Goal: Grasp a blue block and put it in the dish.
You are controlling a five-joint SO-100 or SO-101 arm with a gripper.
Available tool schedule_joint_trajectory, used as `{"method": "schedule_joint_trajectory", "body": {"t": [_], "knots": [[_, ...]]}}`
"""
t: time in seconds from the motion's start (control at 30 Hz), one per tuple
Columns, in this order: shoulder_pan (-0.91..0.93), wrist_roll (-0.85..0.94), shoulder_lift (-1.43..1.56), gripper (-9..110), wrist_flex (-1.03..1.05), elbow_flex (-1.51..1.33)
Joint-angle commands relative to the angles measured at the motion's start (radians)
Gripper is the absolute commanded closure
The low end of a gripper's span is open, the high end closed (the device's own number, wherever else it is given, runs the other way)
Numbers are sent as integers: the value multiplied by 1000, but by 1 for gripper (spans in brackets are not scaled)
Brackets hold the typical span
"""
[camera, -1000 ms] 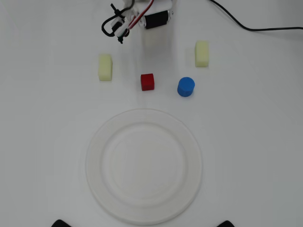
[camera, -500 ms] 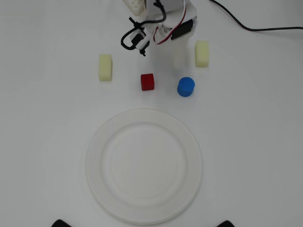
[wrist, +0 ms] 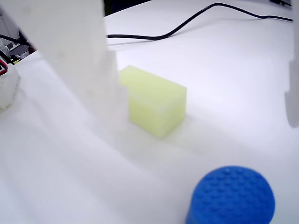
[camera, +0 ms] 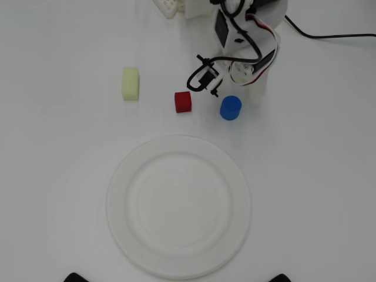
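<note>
The blue block [camera: 230, 108] stands on the white table above and right of the dish [camera: 117, 205], a large white plate that holds nothing. My gripper [camera: 251, 93] hangs just up and right of the block, not touching it. In the wrist view the blue block [wrist: 231, 196] sits at the bottom right. One white finger [wrist: 93, 70] rises on the left and the other finger [wrist: 293, 84] shows at the right edge. The gripper [wrist: 201, 121] is open, with a wide gap and nothing between the fingers.
A red cube [camera: 183, 101] lies just left of the blue block. One pale yellow foam block [camera: 130, 83] lies farther left; another foam block [wrist: 154, 105] sits right behind the fingers in the wrist view. A black cable [camera: 335, 36] runs across the upper right.
The arm has swung right and reached down the overhead view from the top edge. It now covers the right foam block, and the gripper has come close beside the blue block.
</note>
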State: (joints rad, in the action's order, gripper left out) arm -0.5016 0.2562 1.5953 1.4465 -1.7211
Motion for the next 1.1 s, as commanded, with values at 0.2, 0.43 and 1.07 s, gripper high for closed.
{"method": "schedule_joint_trajectory", "body": {"t": [0.2,0.43,1.07], "knots": [[21,28,-130,74,-54,86],[25,44,-183,75,-92,92],[72,74,-276,81,-133,138]]}}
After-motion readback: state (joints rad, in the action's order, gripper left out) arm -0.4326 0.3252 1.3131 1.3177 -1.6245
